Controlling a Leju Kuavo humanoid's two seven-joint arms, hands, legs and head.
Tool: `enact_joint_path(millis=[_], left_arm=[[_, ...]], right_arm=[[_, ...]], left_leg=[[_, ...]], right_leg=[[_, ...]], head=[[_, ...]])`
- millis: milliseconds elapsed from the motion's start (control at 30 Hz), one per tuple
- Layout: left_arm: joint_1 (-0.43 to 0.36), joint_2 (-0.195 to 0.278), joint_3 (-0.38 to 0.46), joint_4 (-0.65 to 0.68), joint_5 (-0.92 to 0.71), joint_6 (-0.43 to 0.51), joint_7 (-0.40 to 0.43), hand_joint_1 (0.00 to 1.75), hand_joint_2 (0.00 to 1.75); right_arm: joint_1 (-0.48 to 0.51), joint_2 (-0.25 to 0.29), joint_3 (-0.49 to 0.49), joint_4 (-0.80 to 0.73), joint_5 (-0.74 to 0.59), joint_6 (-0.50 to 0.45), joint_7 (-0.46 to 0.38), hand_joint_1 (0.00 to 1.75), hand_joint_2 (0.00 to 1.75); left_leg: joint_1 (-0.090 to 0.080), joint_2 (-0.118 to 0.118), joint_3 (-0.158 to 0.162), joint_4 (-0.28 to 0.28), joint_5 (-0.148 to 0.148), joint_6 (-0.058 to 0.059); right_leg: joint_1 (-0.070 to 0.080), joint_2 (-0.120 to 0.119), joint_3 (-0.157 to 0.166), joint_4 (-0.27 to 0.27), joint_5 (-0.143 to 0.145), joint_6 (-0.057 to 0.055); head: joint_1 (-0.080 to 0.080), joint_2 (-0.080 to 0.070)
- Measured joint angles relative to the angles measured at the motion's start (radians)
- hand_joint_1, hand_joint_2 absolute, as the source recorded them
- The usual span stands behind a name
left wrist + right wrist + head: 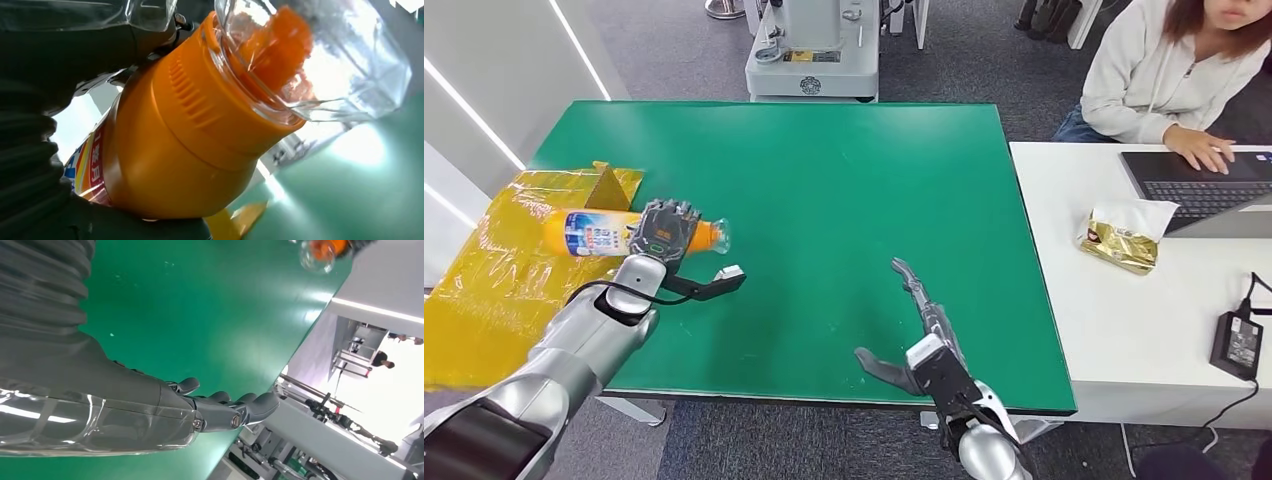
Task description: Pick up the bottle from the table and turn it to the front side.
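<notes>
- Far left of the green table point(824, 180): crumpled yellow plastic sheet point(484, 290) draped over the table's left edge and hanging off it.
- Orange bottle point(604, 232) lies on its side at the left edge of the table, partly over the yellow sheet; blue-and-white label facing up, clear cap end point(720, 236) pointing right.
- Left hand point(664, 232) is wrapped over the bottle near its neck, fingers curled around the body. Left wrist view confirms: orange shoulder and clear cap close against the palm, dark fingers behind the bottle. Judged a grip on the bottle.
- Whether the bottle is clear of the surface or resting on it: cannot tell.
- Right of that, mid-table surface, plain green.
- Right hand point(914, 340) near the near edge of the table, right of centre, fingers spread and extended, holding nothing; well apart from the bottle. Right wrist view shows the fingers point(250, 405) straight over green surface.
- Further right: white desk point(1124, 330) with gold foil packet point(1124, 240), laptop point(1204, 185), power adapter point(1239, 340); a person sits at the far right, hand on the laptop.
- Status, judged: grasp made; lift not evident; bottle not upright. Left to do: raise it and rotate it so the front side faces forward.
</notes>
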Motion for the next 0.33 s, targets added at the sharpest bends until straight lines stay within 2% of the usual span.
enact_joint_path(millis=[200,333], left_arm=[[0.038,0.056,0.001,0.042,0.016,-0.127,0.047,1.75,1.75],[0.046,0.075,0.003,0.058,0.024,-0.197,0.059,1.75,1.75]], right_arm=[[0.037,-0.001,-0.015,-0.016,0.006,0.015,-0.007,0.0,1.75],[0.047,-0.001,-0.021,-0.018,0.006,0.022,-0.01,0.0,1.75]], left_leg=[[0.0,0.0,0.0,0.0,0.0,0.0],[0.0,0.0,0.0,0.0,0.0,0.0]], right_leg=[[0.0,0.0,0.0,0.0,0.0,0.0],[0.0,0.0,0.0,0.0,0.0,0.0]], head=[[0.0,0.0],[0.0,0.0]])
